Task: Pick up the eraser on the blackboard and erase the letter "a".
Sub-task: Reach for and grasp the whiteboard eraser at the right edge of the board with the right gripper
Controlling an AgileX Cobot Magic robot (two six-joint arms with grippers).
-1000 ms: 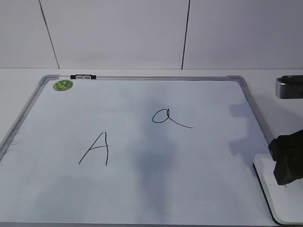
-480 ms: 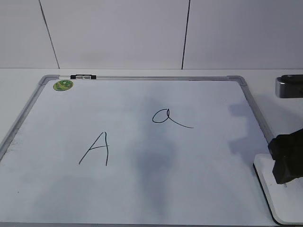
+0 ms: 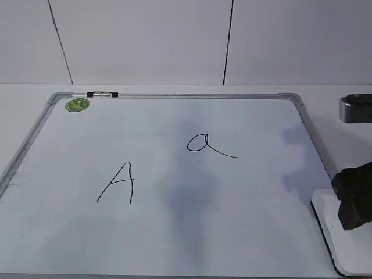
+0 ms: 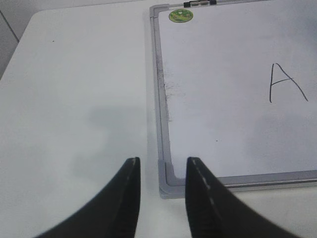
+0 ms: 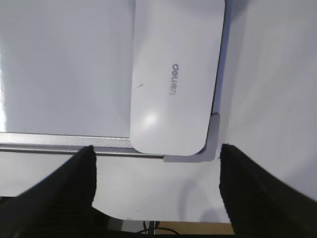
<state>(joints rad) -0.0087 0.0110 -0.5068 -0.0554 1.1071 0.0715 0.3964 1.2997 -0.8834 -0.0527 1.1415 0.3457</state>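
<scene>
Eraser [image 5: 174,79] lies unheld below the right gripper's [image 5: 156,191] wide-spread jaws.

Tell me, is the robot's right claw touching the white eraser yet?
Apart. In the right wrist view the right gripper is wide open, and the eraser lies between and beyond its fingers, with bare gaps on both sides.

A white table [image 4: 74,99] lies bare along its left side. Behind its far edge rises a pale panelled wall [image 3: 145,40], split by dark vertical seams.

The right hand [image 3: 354,203] has apparently edged slightly rightward.
</scene>
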